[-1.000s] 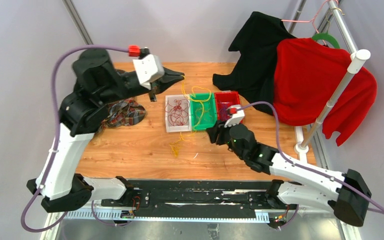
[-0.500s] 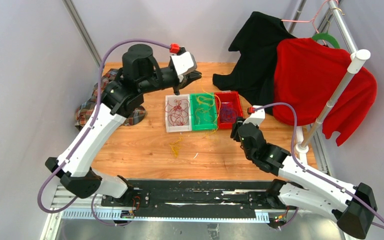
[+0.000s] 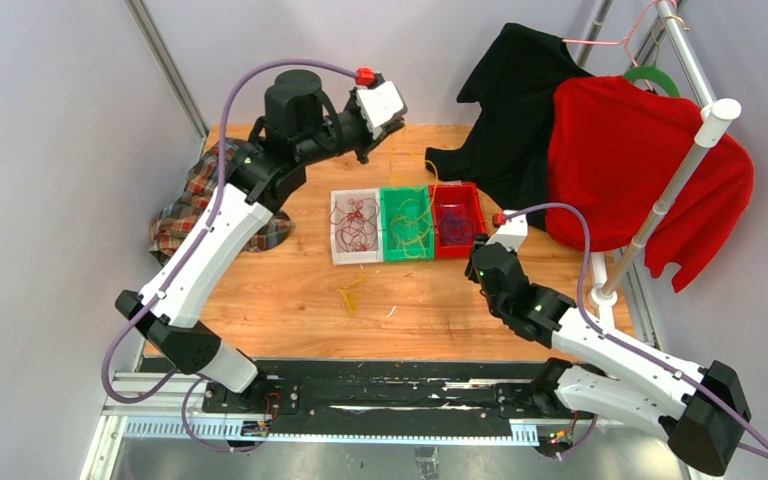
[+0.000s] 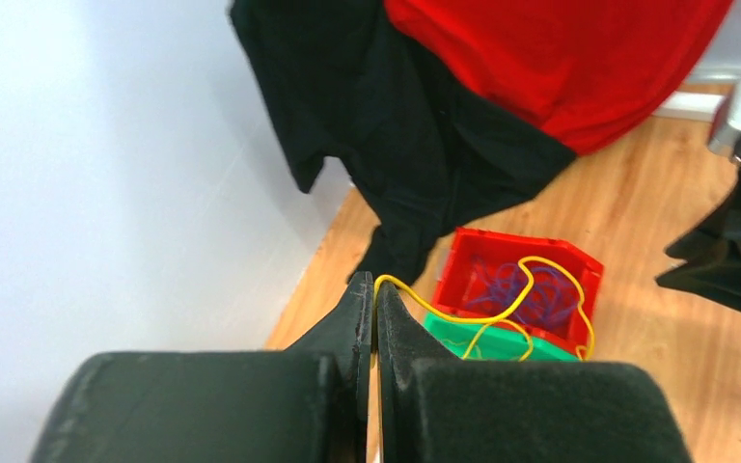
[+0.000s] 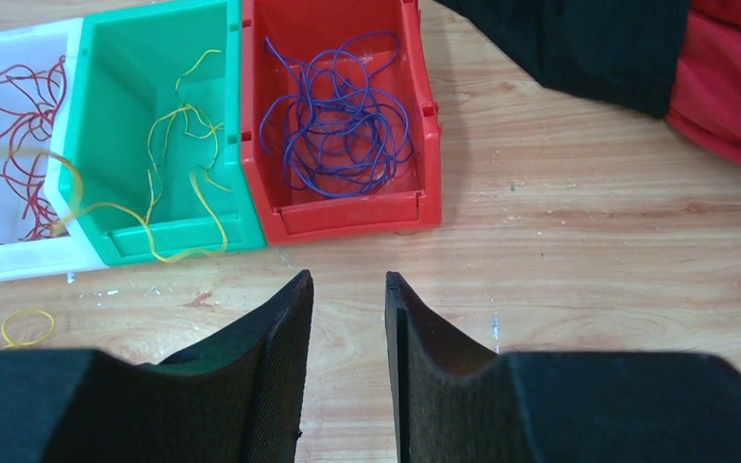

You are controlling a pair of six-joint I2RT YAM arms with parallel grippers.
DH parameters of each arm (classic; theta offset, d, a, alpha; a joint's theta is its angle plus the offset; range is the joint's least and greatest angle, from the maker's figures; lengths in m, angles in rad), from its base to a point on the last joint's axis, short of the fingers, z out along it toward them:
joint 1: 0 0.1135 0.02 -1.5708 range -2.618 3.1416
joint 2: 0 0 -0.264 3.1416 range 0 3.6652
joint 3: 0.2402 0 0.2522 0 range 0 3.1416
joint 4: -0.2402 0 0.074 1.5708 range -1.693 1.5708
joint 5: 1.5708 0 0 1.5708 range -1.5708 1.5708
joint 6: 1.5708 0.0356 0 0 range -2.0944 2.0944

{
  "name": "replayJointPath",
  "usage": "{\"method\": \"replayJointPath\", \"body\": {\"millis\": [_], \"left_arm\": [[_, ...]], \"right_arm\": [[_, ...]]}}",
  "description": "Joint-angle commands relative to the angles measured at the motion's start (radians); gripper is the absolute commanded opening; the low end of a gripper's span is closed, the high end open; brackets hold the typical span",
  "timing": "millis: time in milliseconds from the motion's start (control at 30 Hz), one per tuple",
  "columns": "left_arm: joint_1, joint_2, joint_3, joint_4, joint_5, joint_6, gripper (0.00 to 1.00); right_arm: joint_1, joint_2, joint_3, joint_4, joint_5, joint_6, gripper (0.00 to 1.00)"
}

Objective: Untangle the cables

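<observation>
Three bins stand side by side. The white bin (image 5: 19,262) holds dark red cables (image 3: 355,222). The green bin (image 5: 116,116) holds yellow cables. The red bin (image 5: 347,220) holds purple cables (image 5: 333,125). My left gripper (image 4: 375,282) is shut on one yellow cable (image 4: 451,318) and holds it high over the table's back edge. The strand hangs down across the red bin to the green bin. My right gripper (image 5: 347,280) is open and empty, well above the table in front of the red bin.
A small loose yellow cable (image 3: 350,295) lies on the table in front of the bins. A plaid cloth (image 3: 195,200) lies at the left edge. A black garment (image 3: 520,110) and a red garment (image 3: 640,170) hang on a rack with a white pole (image 3: 675,190) at the back right.
My left gripper has swung back and to the right, carrying the yellow cable along. My right gripper has drawn back from the bins toward the right.
</observation>
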State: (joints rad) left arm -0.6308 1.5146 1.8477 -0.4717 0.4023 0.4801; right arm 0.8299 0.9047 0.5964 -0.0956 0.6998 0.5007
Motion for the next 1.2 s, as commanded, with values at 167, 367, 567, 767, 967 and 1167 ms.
{"method": "replayJointPath", "body": {"millis": [167,367,567,767,967,1167], "left_arm": [[0.031,-0.035,0.029,0.133,-0.045,0.003,0.0],[0.031,-0.029,-0.074,0.159,-0.081,0.048,0.0],[0.031,-0.01,-0.229,0.231,-0.111,0.066,0.0],[0.031,0.035,-0.298,0.207,-0.163,0.104,0.0],[0.028,0.088,-0.337,0.164,-0.197,0.101,0.0],[0.028,0.133,-0.34,0.164,-0.19,0.076,0.0]], "right_arm": [[-0.025,0.045,0.005,0.013,-0.027,0.001,0.31],[-0.025,0.045,-0.008,0.012,-0.032,0.005,0.28],[-0.026,0.001,-0.032,0.004,-0.025,0.008,0.26],[-0.025,-0.028,-0.053,-0.018,-0.014,0.014,0.24],[-0.027,-0.032,-0.066,-0.021,-0.007,0.019,0.24],[-0.032,-0.012,-0.068,-0.025,-0.001,0.017,0.23]]}}
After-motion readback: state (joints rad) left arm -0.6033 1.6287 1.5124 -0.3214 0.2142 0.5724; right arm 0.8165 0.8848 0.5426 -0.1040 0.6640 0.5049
